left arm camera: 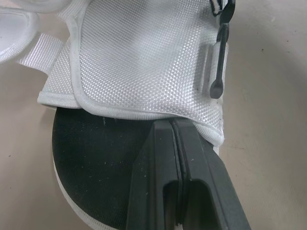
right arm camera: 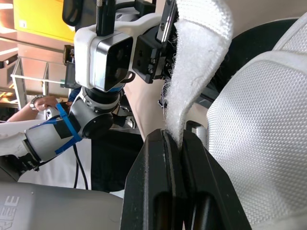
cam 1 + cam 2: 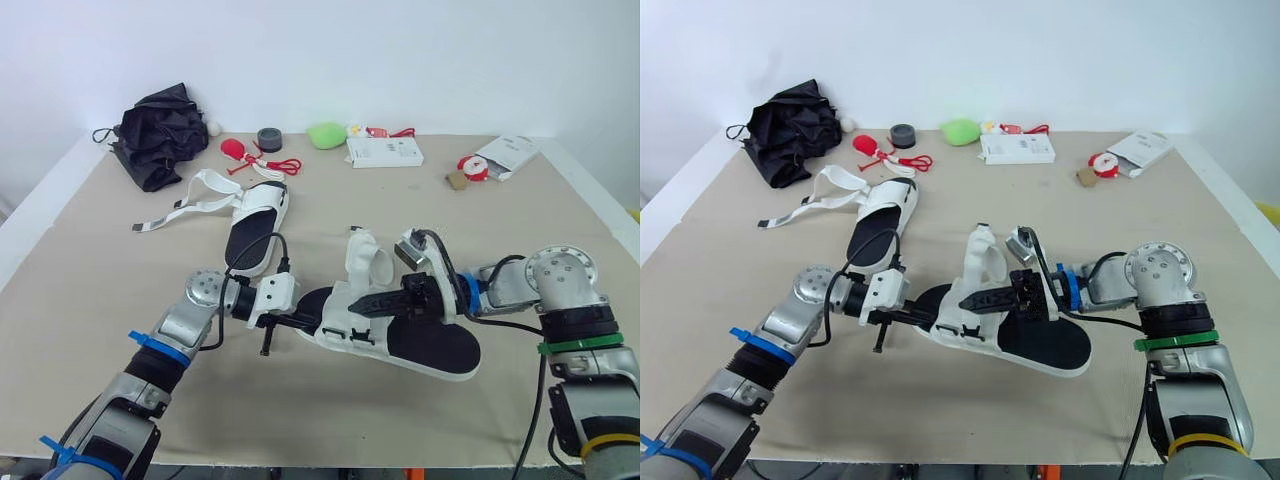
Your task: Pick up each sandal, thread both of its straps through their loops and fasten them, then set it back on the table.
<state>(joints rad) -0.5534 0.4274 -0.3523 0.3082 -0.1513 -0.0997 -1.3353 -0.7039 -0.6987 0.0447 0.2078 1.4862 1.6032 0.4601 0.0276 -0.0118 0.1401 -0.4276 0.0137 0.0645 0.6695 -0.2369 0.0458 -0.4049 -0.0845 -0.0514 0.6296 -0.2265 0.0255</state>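
Observation:
One white sandal with a black insole (image 3: 432, 345) lies at the table's near middle, its white mesh upper (image 1: 144, 62) raised. My left gripper (image 3: 316, 324) is shut on the lower edge of that upper at the sandal's left end. My right gripper (image 3: 360, 304) comes in from the right above the insole and is shut on a white fuzzy strap (image 2: 192, 72), which stands up from between its fingers. The second sandal (image 3: 256, 226) lies farther back on the left, with its straps (image 3: 190, 205) spread loose on the table.
Along the table's back edge lie a black folded umbrella (image 3: 155, 130), red cords (image 3: 270, 163), a grey tape roll (image 3: 269, 138), a green object (image 3: 326, 134), a white box (image 3: 384, 151) and a white packet (image 3: 508, 155). A person's hand (image 2: 41, 103) shows in the right wrist view.

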